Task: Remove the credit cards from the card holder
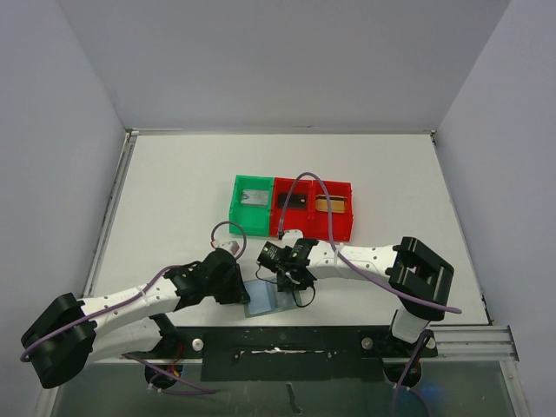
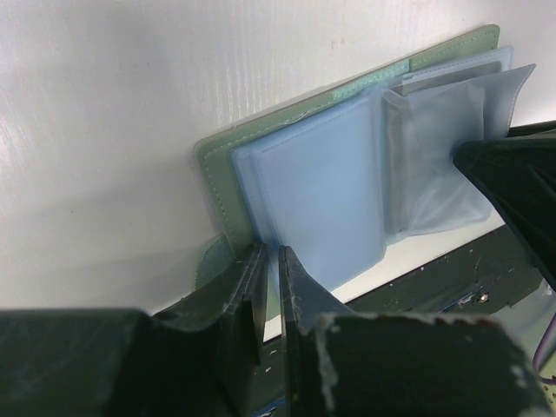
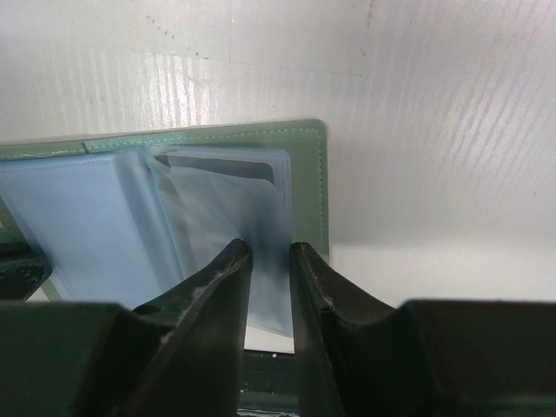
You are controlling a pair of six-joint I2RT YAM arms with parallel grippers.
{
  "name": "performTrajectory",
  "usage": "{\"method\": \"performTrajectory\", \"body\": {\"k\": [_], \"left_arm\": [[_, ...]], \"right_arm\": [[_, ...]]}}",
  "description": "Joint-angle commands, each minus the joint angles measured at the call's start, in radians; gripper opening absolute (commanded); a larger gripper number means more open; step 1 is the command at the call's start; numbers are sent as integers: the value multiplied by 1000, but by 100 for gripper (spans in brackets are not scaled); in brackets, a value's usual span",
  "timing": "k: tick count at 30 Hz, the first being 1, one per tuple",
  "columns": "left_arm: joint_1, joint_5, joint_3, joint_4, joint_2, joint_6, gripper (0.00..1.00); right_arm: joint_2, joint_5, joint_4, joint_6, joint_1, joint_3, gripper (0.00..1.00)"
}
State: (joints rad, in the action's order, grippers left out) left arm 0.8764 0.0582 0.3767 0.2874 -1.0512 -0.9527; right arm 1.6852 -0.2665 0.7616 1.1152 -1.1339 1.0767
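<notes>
The card holder (image 1: pixel 263 298) lies open at the table's near edge: a pale green cover (image 2: pixel 228 187) with blue-grey clear sleeves (image 2: pixel 321 191). My left gripper (image 2: pixel 271 265) is shut on the left panel's left edge. My right gripper (image 3: pixel 271 254) is part open at the loose sleeves (image 3: pixel 261 208) of the right panel, and one of its fingers (image 2: pixel 512 178) shows in the left wrist view. A grey card edge (image 3: pixel 221 165) peeks from a sleeve pocket. A gold-tan credit card (image 1: pixel 332 205) lies in the right red bin.
Three small bins stand in a row behind the holder: green (image 1: pixel 236 211), red (image 1: pixel 280 228) and red (image 1: pixel 350 222). The green one holds a greyish card, the middle one a dark card. A black rail (image 1: pixel 287 343) runs along the near edge.
</notes>
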Motion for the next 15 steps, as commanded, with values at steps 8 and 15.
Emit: {"method": "performTrajectory", "body": {"k": [8,15], "left_arm": [[3,8,42,-27,-3,22,11],[3,8,44,-25,-4,23,11]], "right_arm": [[11,-8,-30,10,-6,6,36],[8,10,-71,3,-6,-15,20]]}}
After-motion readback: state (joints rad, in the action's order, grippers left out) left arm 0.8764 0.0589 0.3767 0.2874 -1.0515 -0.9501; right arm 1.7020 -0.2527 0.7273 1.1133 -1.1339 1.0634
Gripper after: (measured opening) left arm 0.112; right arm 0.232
